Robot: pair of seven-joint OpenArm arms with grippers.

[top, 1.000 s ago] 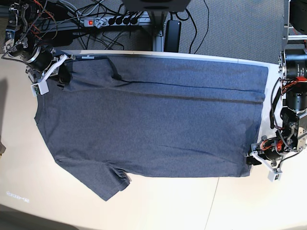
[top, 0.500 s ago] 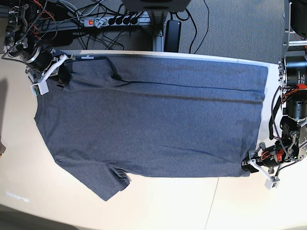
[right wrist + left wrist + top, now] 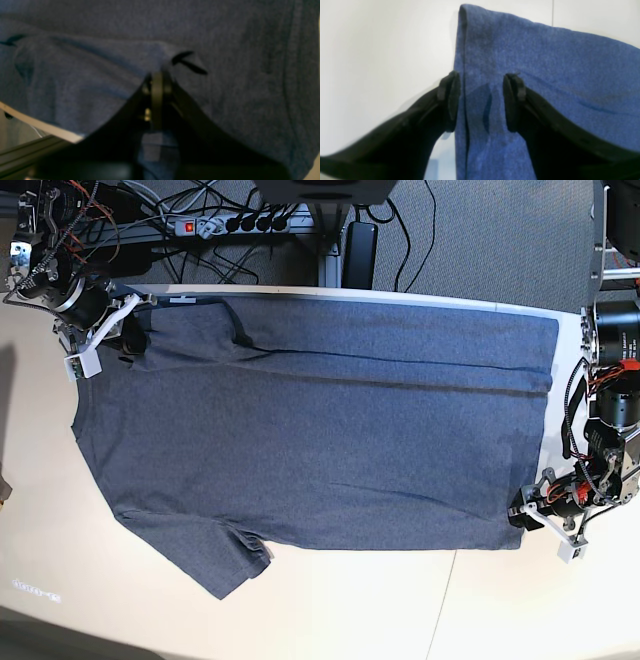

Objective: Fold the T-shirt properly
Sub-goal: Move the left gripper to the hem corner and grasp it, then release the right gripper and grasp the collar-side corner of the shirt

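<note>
I see the heathered blue T-shirt (image 3: 320, 430) spread flat across the pale table (image 3: 480, 610). My left gripper (image 3: 481, 102) gapes, pads straddling the stitched hem corner. My right gripper (image 3: 157, 100) pinches bunched knit fabric tight.

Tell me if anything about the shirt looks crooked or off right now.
Mostly flat, but the T-shirt isn't symmetric: one sleeve sticks out loose at the near edge, while the far strip is already folded over. A small pucker sits by the right claw.

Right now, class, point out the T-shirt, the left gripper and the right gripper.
T-shirt (image 3: 320, 450), base view, middle of the body.
left gripper (image 3: 480, 102), left wrist view, between its fingertips.
right gripper (image 3: 157, 82), right wrist view, closed fingertips.
</note>
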